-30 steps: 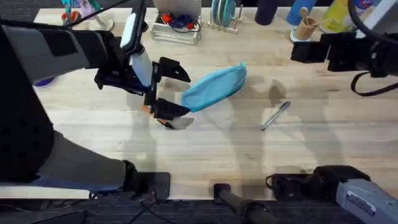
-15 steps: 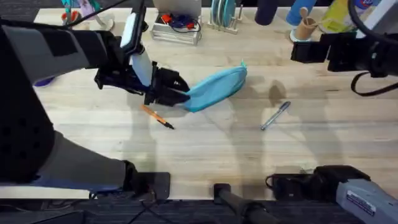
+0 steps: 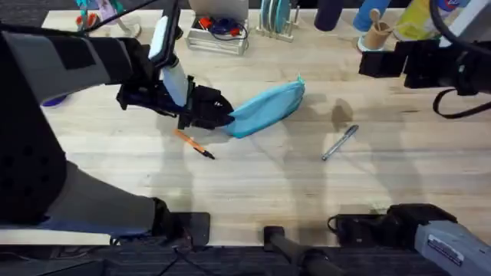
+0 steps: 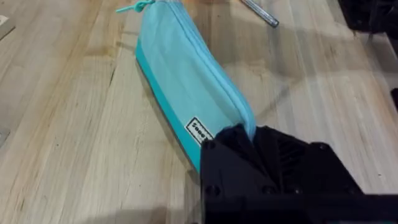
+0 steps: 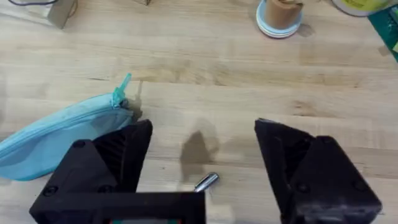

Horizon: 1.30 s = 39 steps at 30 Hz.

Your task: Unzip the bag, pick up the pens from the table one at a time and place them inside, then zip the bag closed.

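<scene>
Light blue soft fabric pencil pouch [image 3: 265, 107] lies mid-table, slanted, zip still shut, pull tab [image 5: 120, 91] at its 2 o'clock end. It's light and floppy and I judge it will slide or fold when tugged, so I'd pin one end and pull the tab from the other. My left gripper [image 3: 222, 115] is pinched onto the pouch's 8 o'clock end; my right gripper [image 5: 202, 158] hangs spread wide above the table. Slim orange pen [image 3: 193, 143] lies at 7 o'clock, just beside the left claw. Silver-grey metallic pen [image 3: 339, 142] sits at 4 o'clock, well apart. Clutter lines the far edge of the pale wooden tabletop [image 3: 253, 184]; nothing blocks the tab.
</scene>
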Each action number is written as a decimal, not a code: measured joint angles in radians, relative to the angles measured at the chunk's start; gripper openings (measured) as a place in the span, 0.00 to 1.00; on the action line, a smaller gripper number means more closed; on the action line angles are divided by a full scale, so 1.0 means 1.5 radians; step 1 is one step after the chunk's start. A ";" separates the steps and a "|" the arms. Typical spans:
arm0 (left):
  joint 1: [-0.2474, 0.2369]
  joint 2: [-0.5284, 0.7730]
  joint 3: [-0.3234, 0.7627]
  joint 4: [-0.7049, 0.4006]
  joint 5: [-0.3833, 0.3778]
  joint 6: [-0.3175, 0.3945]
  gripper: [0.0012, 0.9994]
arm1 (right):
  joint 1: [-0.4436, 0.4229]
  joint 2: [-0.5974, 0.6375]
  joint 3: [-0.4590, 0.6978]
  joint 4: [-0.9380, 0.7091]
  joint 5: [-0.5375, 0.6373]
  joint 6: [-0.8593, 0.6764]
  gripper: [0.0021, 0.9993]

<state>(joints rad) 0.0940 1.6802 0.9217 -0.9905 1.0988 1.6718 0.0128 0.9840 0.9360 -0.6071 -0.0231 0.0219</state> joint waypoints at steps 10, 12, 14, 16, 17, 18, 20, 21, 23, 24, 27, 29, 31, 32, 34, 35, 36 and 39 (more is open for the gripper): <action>0.000 0.000 0.000 0.000 0.000 0.000 0.04 | 0.000 0.000 0.000 0.013 -0.001 -0.037 1.00; 0.000 0.000 0.000 0.000 0.000 0.000 0.04 | 0.000 0.000 0.000 0.014 -0.014 -0.071 1.00; 0.000 0.000 0.000 0.000 0.000 0.000 0.04 | 0.000 0.000 0.000 0.014 -0.040 -0.114 1.00; 0.000 0.000 0.000 0.000 0.000 0.000 0.04 | 0.000 0.004 0.000 0.016 -0.071 -0.155 1.00; 0.000 0.000 0.000 0.000 0.000 0.000 0.04 | 0.000 0.010 0.000 0.016 -0.086 -0.174 1.00; 0.000 0.000 0.000 0.000 0.000 0.000 0.04 | 0.000 0.016 0.000 0.017 -0.098 -0.188 1.00; 0.000 0.000 0.000 0.000 0.000 0.000 0.04 | 0.000 0.032 0.000 0.019 -0.115 -0.208 1.00; 0.000 0.000 0.000 0.000 0.000 0.000 0.04 | 0.000 0.042 0.000 0.019 -0.122 -0.215 1.00; 0.000 0.000 0.000 0.000 0.000 0.000 0.04 | 0.000 0.059 0.000 0.022 -0.131 -0.223 1.00; 0.000 0.000 0.000 0.000 0.000 0.000 0.04 | 0.000 0.067 0.000 0.025 -0.135 -0.223 1.00; 0.000 0.000 0.000 0.000 0.000 0.000 0.04 | 0.000 0.090 0.000 0.037 -0.141 -0.222 1.00; 0.000 0.000 0.000 0.000 0.000 0.000 0.04 | 0.000 0.101 0.000 0.044 -0.143 -0.222 1.00; 0.000 0.000 0.000 0.000 0.000 0.000 0.04 | 0.000 0.108 0.000 0.056 -0.150 -0.222 1.00; 0.000 0.000 0.000 0.000 0.000 0.000 0.04 | 0.000 0.110 0.000 0.061 -0.157 -0.224 1.00; 0.000 0.000 0.000 0.000 0.000 0.000 0.04 | 0.000 0.112 0.000 0.070 -0.177 -0.234 1.00; 0.000 0.000 0.000 0.000 0.000 0.000 0.04 | 0.000 0.113 0.000 0.073 -0.186 -0.241 1.00; 0.000 0.000 0.000 0.000 0.000 0.000 0.04 | 0.000 0.114 0.000 0.075 -0.196 -0.252 1.00; 0.000 0.000 0.000 0.000 0.000 0.000 0.04 | 0.000 0.119 0.000 0.073 -0.217 -0.294 1.00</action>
<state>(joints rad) 0.0940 1.6803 0.9218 -0.9905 1.0991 1.6718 0.0132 1.1619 0.9360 -0.4973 -0.3484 -0.4186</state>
